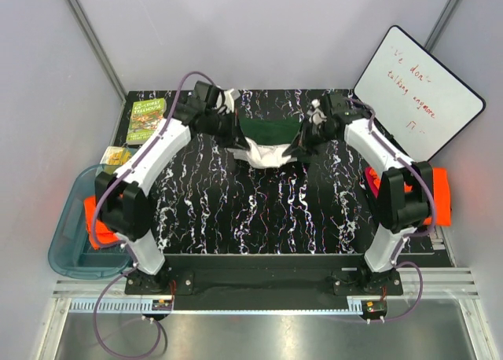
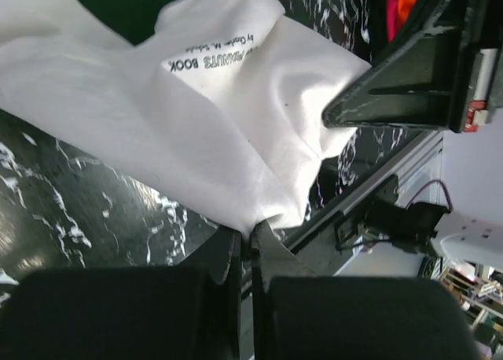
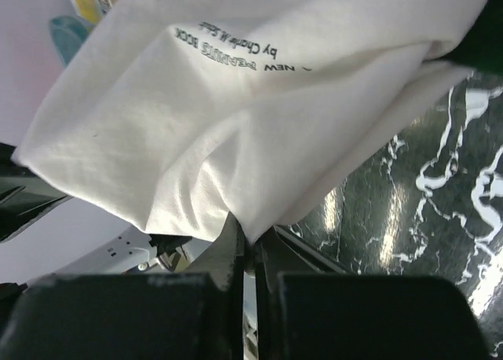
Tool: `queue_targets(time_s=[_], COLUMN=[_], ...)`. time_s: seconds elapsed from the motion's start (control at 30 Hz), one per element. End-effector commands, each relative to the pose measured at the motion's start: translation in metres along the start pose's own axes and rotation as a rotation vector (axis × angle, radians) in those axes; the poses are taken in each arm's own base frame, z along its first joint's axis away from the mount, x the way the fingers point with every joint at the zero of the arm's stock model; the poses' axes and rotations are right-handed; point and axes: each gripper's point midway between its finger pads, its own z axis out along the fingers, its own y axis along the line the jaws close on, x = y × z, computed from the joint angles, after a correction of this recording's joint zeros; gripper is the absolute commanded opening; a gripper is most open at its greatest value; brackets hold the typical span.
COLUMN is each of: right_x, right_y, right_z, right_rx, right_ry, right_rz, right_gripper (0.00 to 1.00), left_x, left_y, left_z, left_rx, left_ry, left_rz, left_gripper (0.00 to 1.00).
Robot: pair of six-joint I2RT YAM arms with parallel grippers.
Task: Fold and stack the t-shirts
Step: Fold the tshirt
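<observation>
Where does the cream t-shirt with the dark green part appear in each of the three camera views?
Top external: the cream t-shirt is held at upper centre between the left gripper and the right gripper.
Left wrist: it fills the upper left and centre, pinched at bottom centre.
Right wrist: it fills the upper half, pinched at bottom centre.
Shared landmark: the black, white-veined table.

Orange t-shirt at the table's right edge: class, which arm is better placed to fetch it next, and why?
Right. The orange t-shirt lies by the base of the right arm, far from the left arm. The left gripper and right gripper are both shut on the cream t-shirt.
</observation>
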Motion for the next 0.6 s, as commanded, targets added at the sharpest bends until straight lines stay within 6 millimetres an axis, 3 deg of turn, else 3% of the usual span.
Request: queue_targets(time_s=[0.0, 0.07, 0.13, 0.17, 0.2, 0.23, 0.3, 0.33, 0.4, 0.43, 0.47, 0.57], right_x=[-0.045, -0.068, -0.084, -0.098, -0.106, -0.119, -0.132, -0.143, -0.153, -0.162, -0.167, -0.185], right_y=[0.008, 0.007, 0.001, -0.002, -0.005, 0.000, -0.012, -0.005, -0.018, -0.011, -0.020, -0.025], right_z=[-0.009, -0.004, -0.001, 0.006, 0.007, 0.006, 0.021, 0.020, 0.038, 0.036, 0.045, 0.048], right_rx=[-0.004, 0.008, 0.015, 0.018, 0.022, 0.020, 0.035, 0.018, 0.022, 0.005, 0.012, 0.015], right_ry=[-0.059, -0.084, -0.091, -0.098, -0.107, -0.137, -0.128, -0.149, -0.130, -0.146, -0.140, -0.169], right_rz=[-0.039, -0.054, -0.049, -0.051, -0.045, -0.064, -0.050, -0.066, -0.040, -0.052, -0.039, -0.030], right_gripper=[0.02, 0.03, 0.04, 0.04, 0.04, 0.04, 0.05, 0.05, 0.05, 0.05, 0.05, 0.06], left_x=[-0.031, -0.049, -0.056, -0.069, -0.071, -0.084, -0.093, -0.099, -0.113, -0.119, -0.123, -0.134], left_y=[0.016, 0.017, 0.030, 0.028, 0.037, 0.034, 0.048, 0.051, 0.059, 0.061, 0.064, 0.070], left_z=[0.017, 0.021, 0.039, 0.037, 0.050, 0.049, 0.061, 0.065, 0.070, 0.073, 0.073, 0.080], left_rx=[0.002, 0.026, 0.032, 0.057, 0.056, 0.069, 0.071, 0.075, 0.101, 0.115, 0.130, 0.157], left_ry=[0.005, -0.010, 0.019, -0.001, 0.019, -0.004, 0.001, -0.008, -0.024, -0.043, -0.049, -0.073], left_rz=[-0.019, -0.017, -0.051, -0.051, -0.080, -0.071, -0.111, -0.116, -0.148, -0.147, -0.159, -0.175], left_gripper=[0.00, 0.00, 0.01, 0.02, 0.02, 0.03, 0.05, 0.06, 0.09, 0.10, 0.13, 0.19])
